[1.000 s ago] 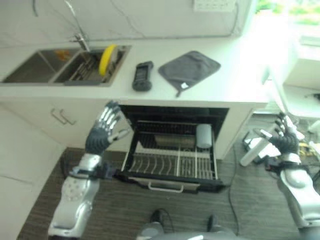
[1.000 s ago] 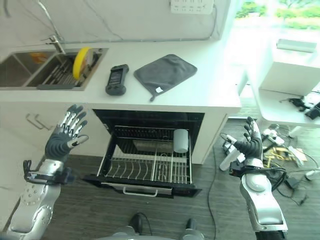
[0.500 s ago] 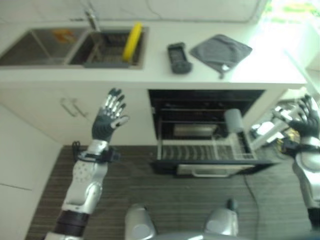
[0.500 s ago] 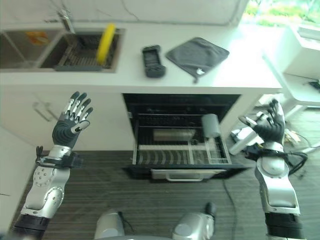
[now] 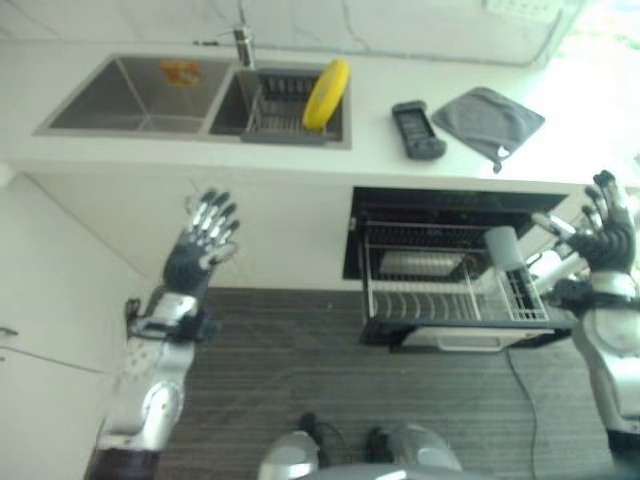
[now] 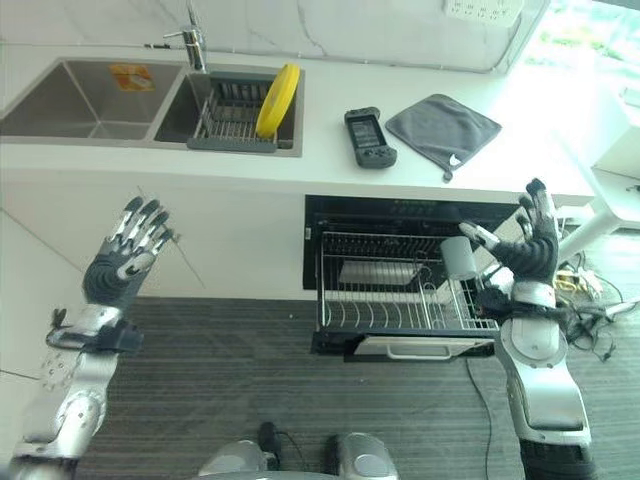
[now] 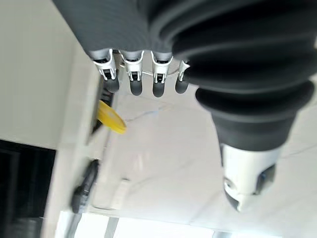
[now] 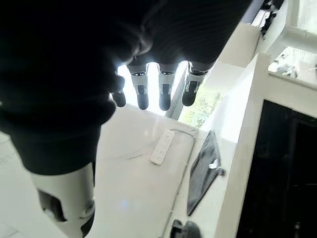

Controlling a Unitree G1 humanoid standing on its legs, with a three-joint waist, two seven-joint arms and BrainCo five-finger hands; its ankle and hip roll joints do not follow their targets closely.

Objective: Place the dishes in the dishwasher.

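Observation:
A yellow plate [image 6: 277,101] stands on edge in a wire rack [image 6: 232,112] inside the right basin of the sink [image 6: 90,100]. Below the counter the dishwasher [image 6: 400,285] is open, its wire basket [image 6: 385,305] pulled out with a grey cup [image 6: 459,258] at its right end. My left hand [image 6: 125,258] is raised in front of the cabinet under the sink, fingers straight, holding nothing. My right hand [image 6: 532,250] is raised to the right of the basket, fingers spread and empty.
On the white counter [image 6: 330,150] lie a dark handheld device [image 6: 365,137] and a grey cloth [image 6: 443,127]. A tap [image 6: 193,45] rises behind the sink. White furniture legs and cables [image 6: 590,290] stand at the right, past the dishwasher. The floor is dark wood.
The camera has shifted, so the whole scene sits further right and the sink shows in full. Both hands stay raised and open.

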